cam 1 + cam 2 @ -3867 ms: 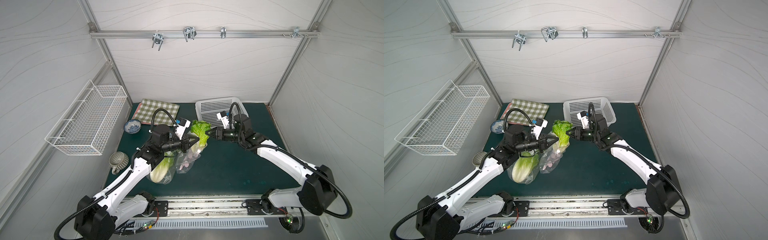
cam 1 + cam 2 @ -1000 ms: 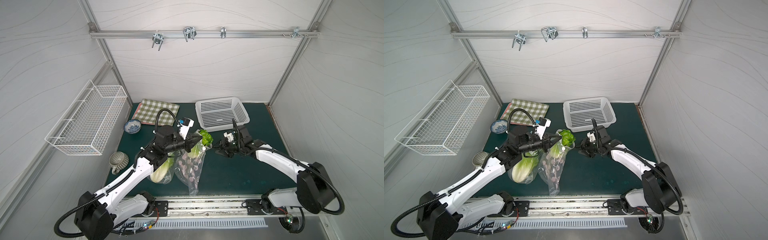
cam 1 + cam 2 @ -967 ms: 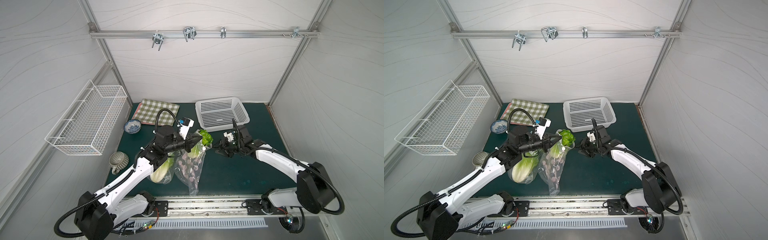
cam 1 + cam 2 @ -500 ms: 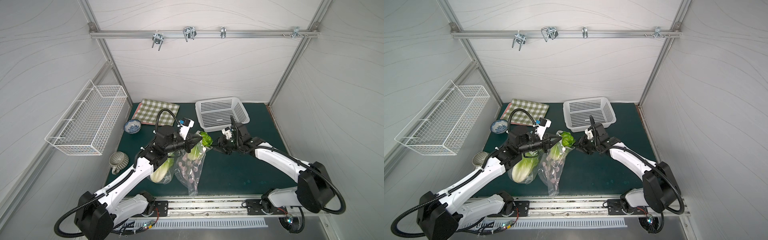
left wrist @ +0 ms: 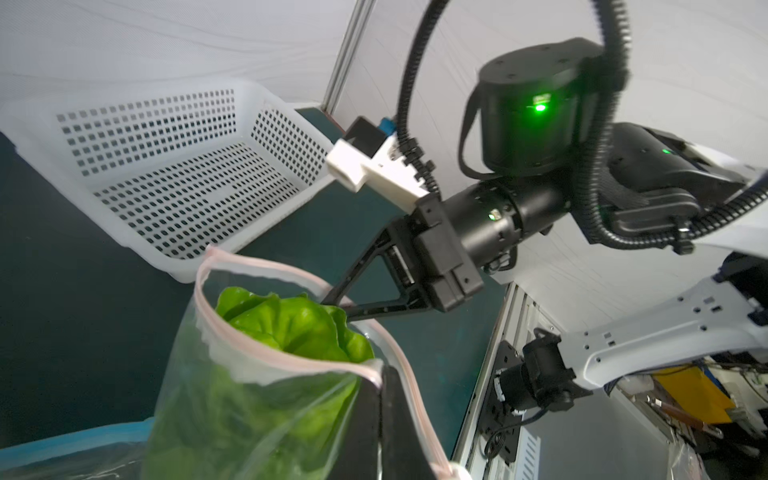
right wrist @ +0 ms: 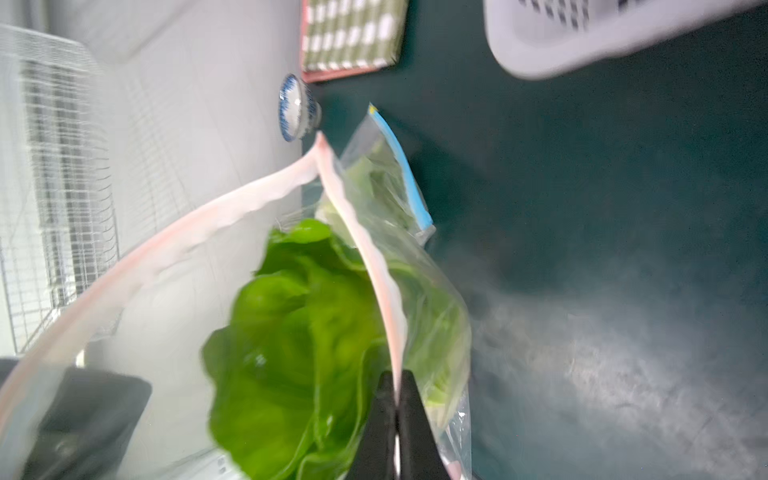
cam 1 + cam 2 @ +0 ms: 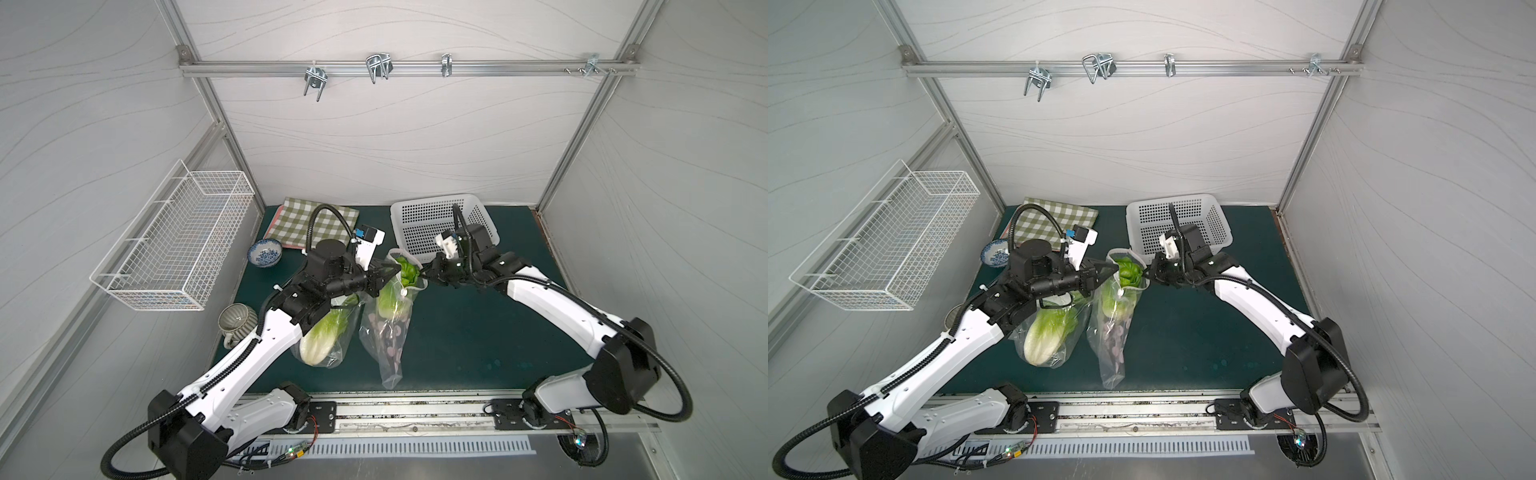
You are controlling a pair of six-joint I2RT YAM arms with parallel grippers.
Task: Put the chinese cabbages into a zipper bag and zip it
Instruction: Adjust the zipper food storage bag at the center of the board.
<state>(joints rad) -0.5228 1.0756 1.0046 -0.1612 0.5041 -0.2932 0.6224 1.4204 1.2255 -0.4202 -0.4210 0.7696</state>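
Dark green bench (image 7: pixel 478 332) is bearing the zipper bag (image 7: pixel 388 345), with a chinese cabbage (image 7: pixel 406 269) standing inside. Left claw (image 7: pixel 395 272), fully closed, is pinching its rim. Right claw (image 7: pixel 424 274), open a second ago, is clamping the opposite rim, likely readying zipping. The right wrist view is showing the pink zip strip (image 6: pixel 384 316) between its tips, hidden from both top views.

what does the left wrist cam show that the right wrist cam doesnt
Only the left wrist view: the right arm seen from outside, with its green lights, and the perforated inside of the white basket.

Only the right wrist view: the checked cloth, the blue-patterned bowl and the wire basket.

Both: the open zipper bag with its pink rim, the green cabbage inside it, and the right gripper shut on that rim.
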